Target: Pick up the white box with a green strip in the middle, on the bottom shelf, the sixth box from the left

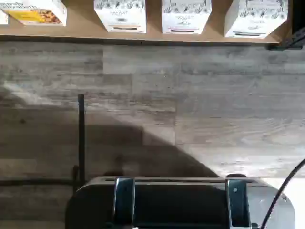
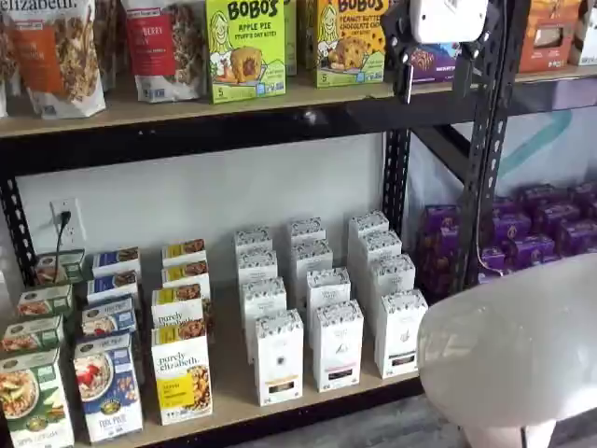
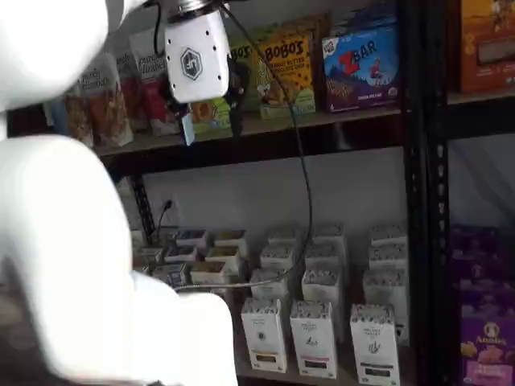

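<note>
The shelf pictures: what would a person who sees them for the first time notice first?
Probably the robot's big white arm, blurred and close to the camera, which hides the near side of a shelf view. Next, the claw, which hangs high in front of the upper shelf's bright yellow Bobo's boxes. Then the neat rows of tall white boxes on the bottom shelf.
</note>
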`<action>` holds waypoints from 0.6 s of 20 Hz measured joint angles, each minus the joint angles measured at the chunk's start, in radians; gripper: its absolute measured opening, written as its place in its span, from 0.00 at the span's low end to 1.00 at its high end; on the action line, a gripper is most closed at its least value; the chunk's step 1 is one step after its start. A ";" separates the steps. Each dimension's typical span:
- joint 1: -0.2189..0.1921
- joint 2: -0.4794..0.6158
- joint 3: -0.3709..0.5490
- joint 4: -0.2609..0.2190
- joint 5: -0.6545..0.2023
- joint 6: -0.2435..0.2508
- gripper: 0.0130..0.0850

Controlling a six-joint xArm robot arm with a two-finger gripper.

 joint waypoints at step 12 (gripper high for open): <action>0.001 -0.080 0.151 -0.081 -0.230 -0.007 1.00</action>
